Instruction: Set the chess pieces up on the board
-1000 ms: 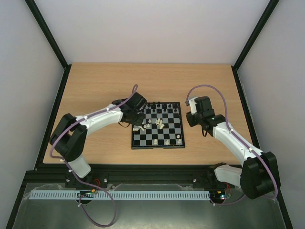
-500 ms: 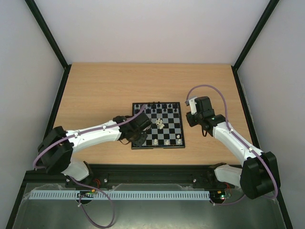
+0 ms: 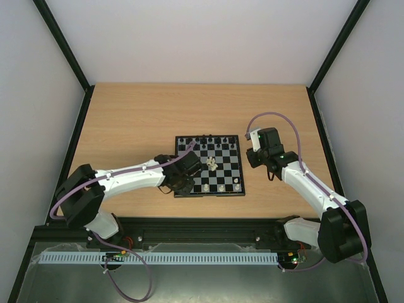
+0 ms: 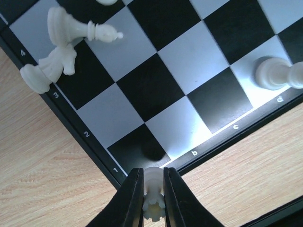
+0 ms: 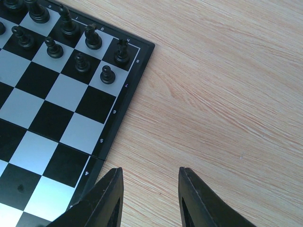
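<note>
The board (image 3: 214,187) lies mid-table, with black pieces (image 3: 214,140) along its far rows and white pieces (image 3: 212,165) loose near its middle and front row. My left gripper (image 3: 181,187) hangs over the board's near left corner (image 4: 118,177), shut on a white rook (image 4: 154,191) held just above square a1. Two white pieces (image 4: 71,42) lie toppled near rows 3 and 4, and another white piece (image 4: 277,73) stands on the front row. My right gripper (image 5: 149,189) is open and empty over bare wood beside the board's right edge (image 5: 113,127), near the black pieces (image 5: 85,47).
The wooden table is ringed by a black frame and pale walls. The arm bases and a rail run along the near edge (image 3: 202,227).
My left arm swung from the board's far left side down to its near left corner, carrying the white rook. The right arm has not moved.
</note>
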Controlling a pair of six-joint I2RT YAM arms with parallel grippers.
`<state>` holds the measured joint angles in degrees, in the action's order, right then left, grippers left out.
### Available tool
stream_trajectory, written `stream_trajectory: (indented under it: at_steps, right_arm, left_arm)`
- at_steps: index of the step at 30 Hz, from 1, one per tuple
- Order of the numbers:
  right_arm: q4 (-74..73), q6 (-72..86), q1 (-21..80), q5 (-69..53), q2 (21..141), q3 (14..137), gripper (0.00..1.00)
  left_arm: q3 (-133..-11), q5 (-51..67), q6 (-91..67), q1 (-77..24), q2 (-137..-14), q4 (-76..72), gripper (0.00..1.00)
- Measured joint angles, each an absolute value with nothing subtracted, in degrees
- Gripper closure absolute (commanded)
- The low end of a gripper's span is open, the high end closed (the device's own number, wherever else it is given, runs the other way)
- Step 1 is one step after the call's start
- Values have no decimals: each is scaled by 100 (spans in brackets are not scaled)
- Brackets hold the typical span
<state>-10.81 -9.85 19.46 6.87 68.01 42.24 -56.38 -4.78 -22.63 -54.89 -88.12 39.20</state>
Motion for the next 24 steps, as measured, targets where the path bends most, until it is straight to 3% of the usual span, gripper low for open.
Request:
stream_trajectory:
  at_steps: [24]
  right_arm:
    - [-1081,-1007,1946,690,6799,4224,65]
  left_arm:
    - [-5485,-309,-2383,-5266,-9115,3695,94]
